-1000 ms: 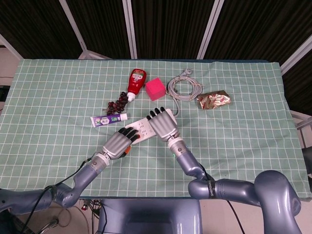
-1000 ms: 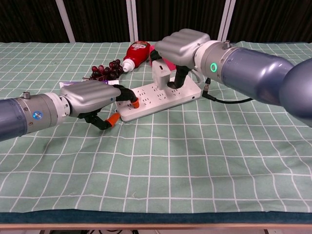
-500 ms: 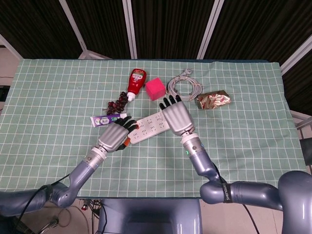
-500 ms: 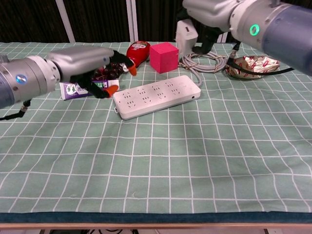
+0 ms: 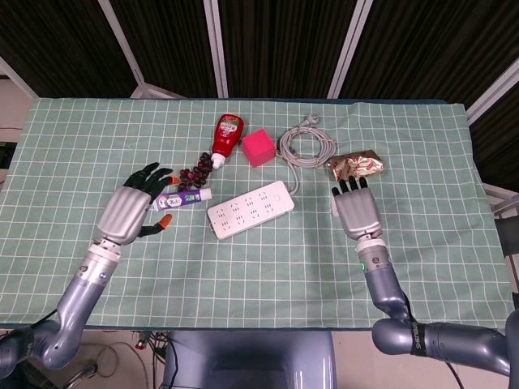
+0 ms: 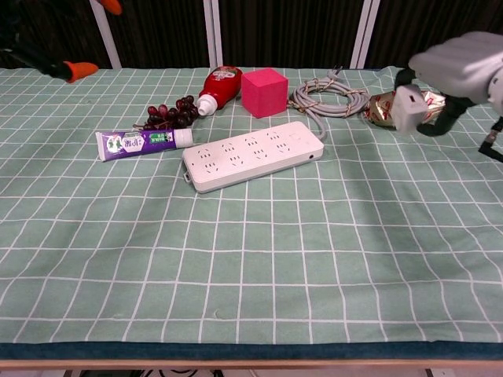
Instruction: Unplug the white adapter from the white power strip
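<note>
The white power strip (image 5: 250, 210) (image 6: 251, 155) lies at an angle in the middle of the table, all its sockets bare. My right hand (image 5: 357, 212) (image 6: 460, 67) hovers to the right of the strip, well apart from it, and grips the white adapter (image 6: 409, 110), which hangs above the cloth. In the head view the adapter is mostly hidden under that hand. My left hand (image 5: 134, 207) is raised to the left of the strip with its fingers spread and nothing in it. The chest view shows only its orange fingertips (image 6: 75, 69) at the top left.
A toothpaste tube (image 5: 185, 199) and dark grapes (image 5: 195, 172) lie between my left hand and the strip. Behind the strip are a red ketchup bottle (image 5: 228, 134), a pink cube (image 5: 259, 147), the strip's coiled grey cable (image 5: 306, 147) and a gold wrapper (image 5: 355, 166).
My right hand pulled the adapter out of the strip, lifted it and carried it to the right. My left hand let go of the strip and drew away to the left and up.
</note>
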Controlling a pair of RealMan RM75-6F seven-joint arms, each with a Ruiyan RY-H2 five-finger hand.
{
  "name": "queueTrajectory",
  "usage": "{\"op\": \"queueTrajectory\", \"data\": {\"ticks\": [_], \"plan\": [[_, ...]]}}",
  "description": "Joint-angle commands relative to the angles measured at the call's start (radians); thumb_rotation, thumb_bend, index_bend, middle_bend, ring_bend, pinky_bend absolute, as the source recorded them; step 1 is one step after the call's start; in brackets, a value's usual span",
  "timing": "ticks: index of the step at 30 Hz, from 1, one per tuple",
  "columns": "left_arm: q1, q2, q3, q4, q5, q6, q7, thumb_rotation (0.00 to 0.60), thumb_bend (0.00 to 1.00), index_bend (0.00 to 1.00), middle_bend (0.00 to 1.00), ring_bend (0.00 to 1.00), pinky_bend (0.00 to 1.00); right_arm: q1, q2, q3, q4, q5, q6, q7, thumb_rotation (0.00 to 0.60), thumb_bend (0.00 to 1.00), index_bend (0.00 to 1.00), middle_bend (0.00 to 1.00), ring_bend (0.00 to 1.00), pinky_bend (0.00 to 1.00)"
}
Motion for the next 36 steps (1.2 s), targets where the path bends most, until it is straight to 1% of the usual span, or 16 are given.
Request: {"op": "queueTrajectory", "data": {"ticks": [1,2,6,8,9,13,15,19,20,22,25,26,27,30,33,36], "plan": [[0.067,0.039,0.042,-0.025,0.027,0.059,-0.051,0.6,0.25,0.23,0.15,0.07,0.18,-0.023,-0.014,-0.019,0.022,0.02,0.005,0.007,0.6,0.54,0.34,0.18,0.12,0.14],[0.082,0.045,0.051,-0.027,0.032,0.071,-0.063,0.6,0.24,0.22,0.15,0.07,0.18,-0.028,-0.019,-0.023,0.028,0.024,0.006,0.006,0.6,0.51,0.28,0.16,0.1,0.13],[0.133,0.063,0.078,-0.023,0.038,0.106,-0.109,0.6,0.12,0.22,0.15,0.07,0.18,-0.043,-0.037,-0.032,0.041,0.034,0.021,-0.002,0.6,0.4,0.11,0.09,0.06,0.09],[0.16,0.072,0.091,-0.018,0.045,0.126,-0.146,0.6,0.1,0.21,0.15,0.07,0.18,-0.051,-0.046,-0.03,0.038,0.031,0.038,-0.002,0.6,0.37,0.02,0.06,0.02,0.06],[0.171,0.075,0.095,-0.014,0.05,0.135,-0.163,0.6,0.1,0.21,0.14,0.07,0.18,-0.054,-0.048,-0.027,0.031,0.026,0.05,0.0,0.6,0.36,0.01,0.05,0.02,0.06],[0.216,0.082,0.113,0.013,0.075,0.177,-0.214,0.6,0.1,0.2,0.13,0.07,0.17,-0.072,-0.039,-0.024,-0.014,-0.013,0.094,0.011,0.6,0.27,0.0,0.0,0.0,0.02],[0.232,0.083,0.121,0.026,0.086,0.193,-0.227,0.6,0.09,0.2,0.13,0.07,0.17,-0.083,-0.031,-0.031,-0.032,-0.036,0.115,0.017,0.6,0.27,0.0,0.0,0.0,0.01],[0.279,0.082,0.141,0.057,0.106,0.243,-0.26,0.6,0.09,0.16,0.1,0.06,0.15,-0.13,0.0,-0.062,-0.079,-0.1,0.156,0.071,0.6,0.27,0.0,0.0,0.0,0.0],[0.292,0.083,0.147,0.068,0.112,0.256,-0.269,0.6,0.09,0.15,0.09,0.05,0.14,-0.152,0.015,-0.08,-0.09,-0.126,0.168,0.1,0.6,0.27,0.0,0.0,0.0,0.0],[0.311,0.086,0.155,0.083,0.112,0.272,-0.273,0.6,0.08,0.08,0.04,0.02,0.08,-0.181,0.032,-0.104,-0.098,-0.155,0.183,0.137,0.6,0.26,0.0,0.0,0.0,0.0],[0.356,0.102,0.184,0.127,0.117,0.299,-0.27,0.6,0.05,0.01,0.0,0.0,0.02,-0.267,0.084,-0.173,-0.102,-0.254,0.218,0.276,0.6,0.23,0.0,0.0,0.0,0.0],[0.375,0.109,0.196,0.145,0.12,0.311,-0.268,0.6,0.04,0.0,0.0,0.0,0.01,-0.303,0.107,-0.201,-0.096,-0.295,0.23,0.344,0.6,0.22,0.0,0.0,0.0,0.0],[0.38,0.111,0.199,0.151,0.123,0.315,-0.269,0.6,0.04,0.0,0.0,0.0,0.01,-0.314,0.114,-0.209,-0.093,-0.31,0.233,0.365,0.6,0.21,0.0,0.0,0.0,0.0],[0.424,0.118,0.218,0.202,0.126,0.347,-0.272,0.6,0.03,0.0,0.0,0.0,0.0,-0.4,0.161,-0.262,-0.051,-0.4,0.28,0.525,0.6,0.19,0.0,0.0,0.0,0.0],[0.457,0.118,0.226,0.236,0.118,0.36,-0.298,0.6,0.03,0.0,0.0,0.0,0.0,-0.46,0.181,-0.289,0.003,-0.453,0.312,0.638,0.6,0.19,0.0,0.0,0.0,0.0],[0.491,0.113,0.232,0.276,0.104,0.371,-0.337,0.6,0.03,0.0,0.0,0.0,0.0,-0.516,0.192,-0.298,0.066,-0.481,0.338,0.749,0.6,0.19,0.0,0.0,0.0,0.0]]}}
